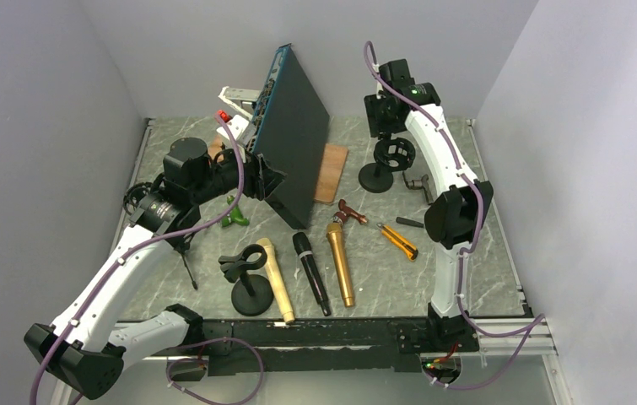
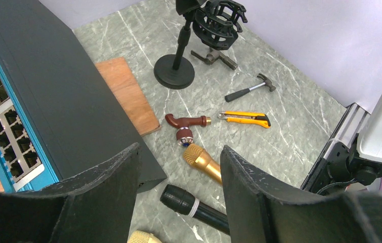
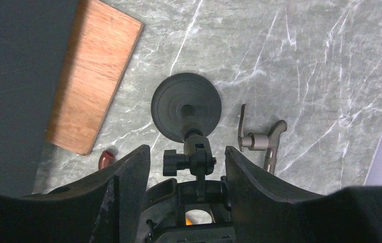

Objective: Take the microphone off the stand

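Three microphones lie flat on the table: a cream one (image 1: 274, 278), a black one (image 1: 310, 272) and a gold one (image 1: 340, 263). The cream one rests beside the clip of a low black stand (image 1: 247, 283), across the edge of its base; I cannot tell whether the clip holds it. A second stand (image 1: 389, 160) at the back carries an empty ring shock mount (image 3: 199, 197). My right gripper (image 3: 187, 149) is open right above that mount, its fingers either side of it, the round base (image 3: 186, 106) below. My left gripper (image 2: 181, 149) is open and empty, held high beside the dark box, to the left of the black microphone (image 2: 194, 205) and the gold one (image 2: 204, 161).
A large dark network switch (image 1: 294, 139) stands tilted at the back centre, on a wooden board (image 1: 330, 173). A yellow utility knife (image 1: 399, 240), a red-brown pipe piece (image 1: 350, 213), a small hammer (image 2: 249, 88), a grey clamp lever (image 3: 254, 142) and a green item (image 1: 234, 217) lie around.
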